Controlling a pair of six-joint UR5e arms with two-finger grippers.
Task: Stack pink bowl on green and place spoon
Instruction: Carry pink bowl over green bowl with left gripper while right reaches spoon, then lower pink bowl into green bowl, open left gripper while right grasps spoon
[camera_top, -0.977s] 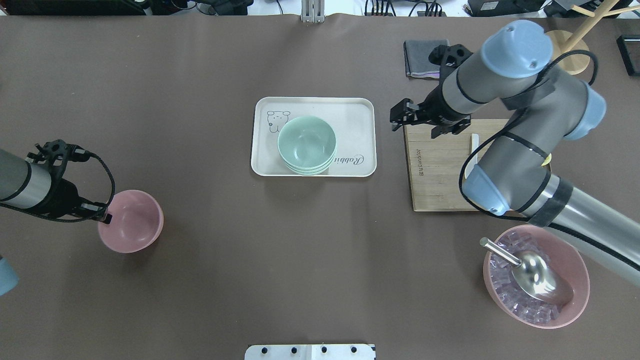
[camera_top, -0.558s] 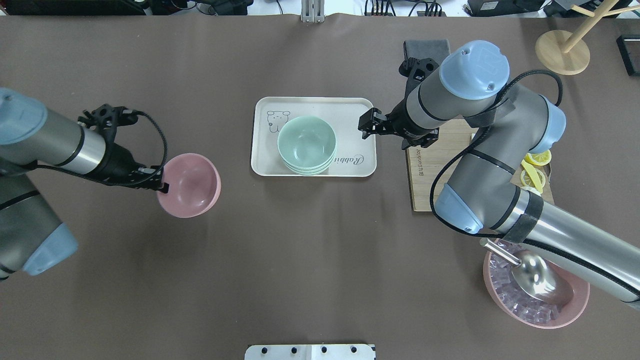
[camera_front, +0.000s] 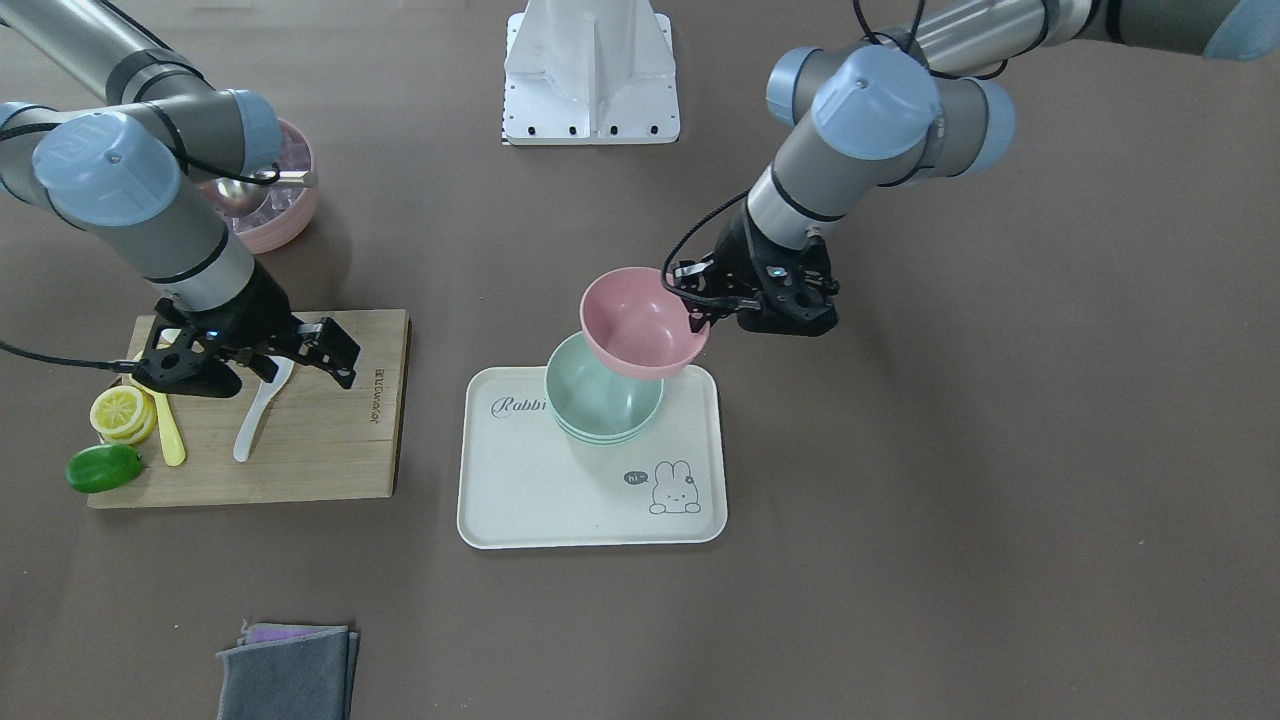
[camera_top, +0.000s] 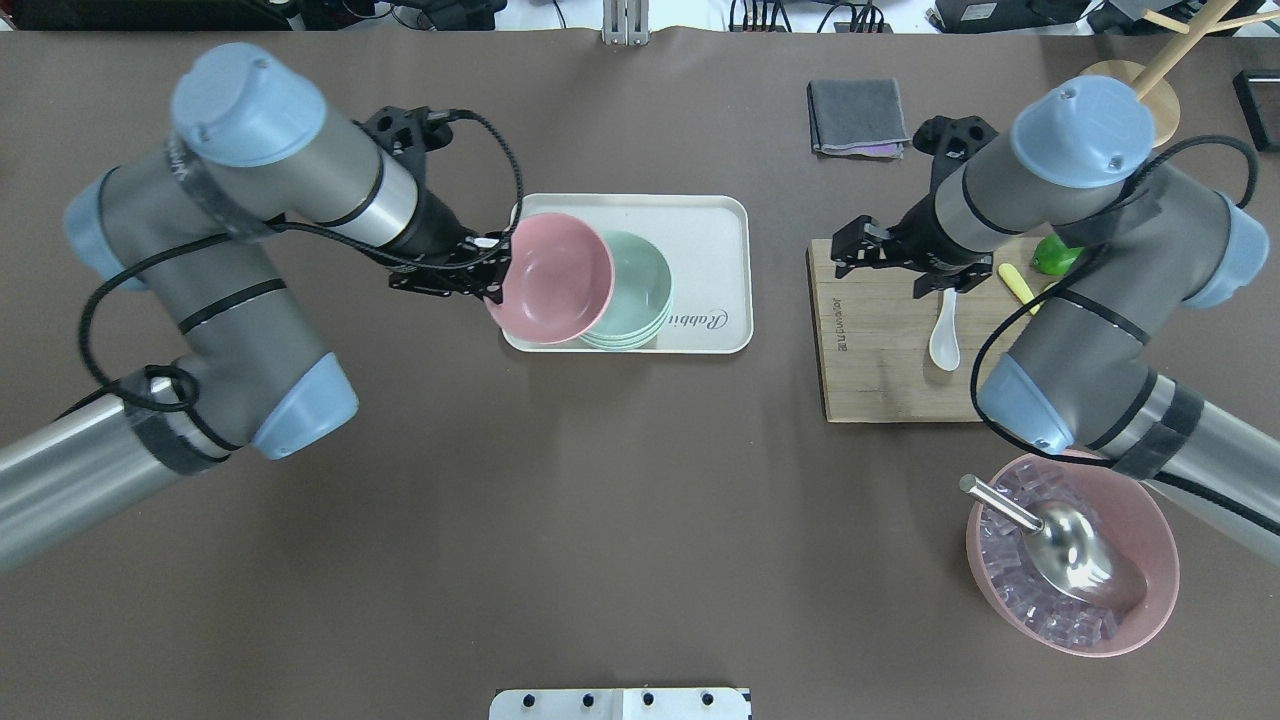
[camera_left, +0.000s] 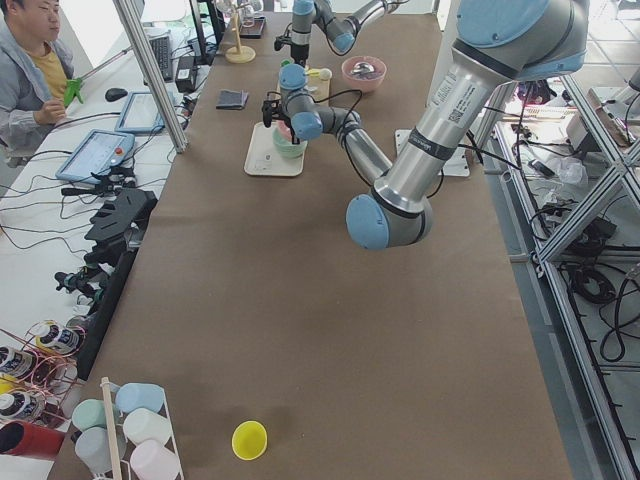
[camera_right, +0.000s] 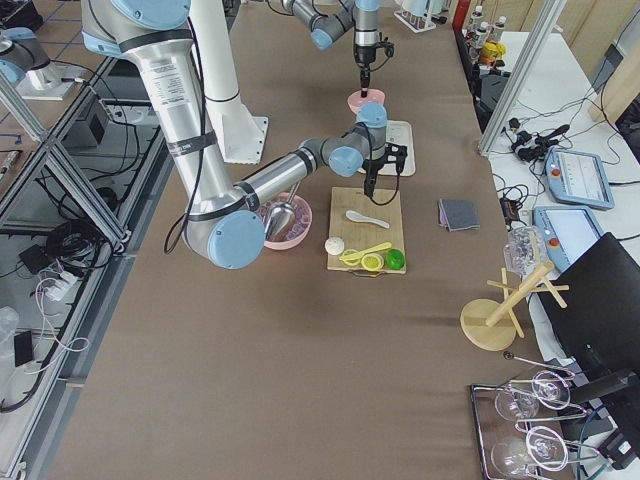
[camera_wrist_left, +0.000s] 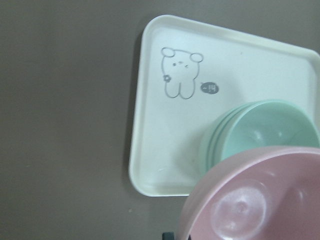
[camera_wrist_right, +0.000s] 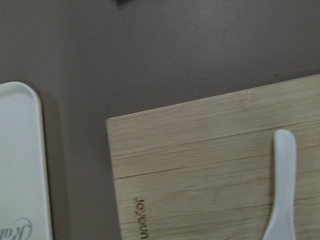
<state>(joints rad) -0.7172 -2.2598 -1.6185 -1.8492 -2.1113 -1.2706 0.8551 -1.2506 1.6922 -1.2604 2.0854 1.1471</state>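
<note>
Our left gripper (camera_top: 492, 273), pinching the pink bowl (camera_top: 555, 275) by its rim, is bringing it in from the left over the green bowls (camera_top: 645, 285), so we are nearing the stack, while our right gripper (camera_top: 852, 248), spread and empty, is swinging back above the spoon (camera_top: 945, 338).

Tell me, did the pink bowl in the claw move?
Yes. Seen from overhead, the pink bowl in the left claw went right, from the bare table beside the tray to over the tray, partly above the green bowls.
</note>
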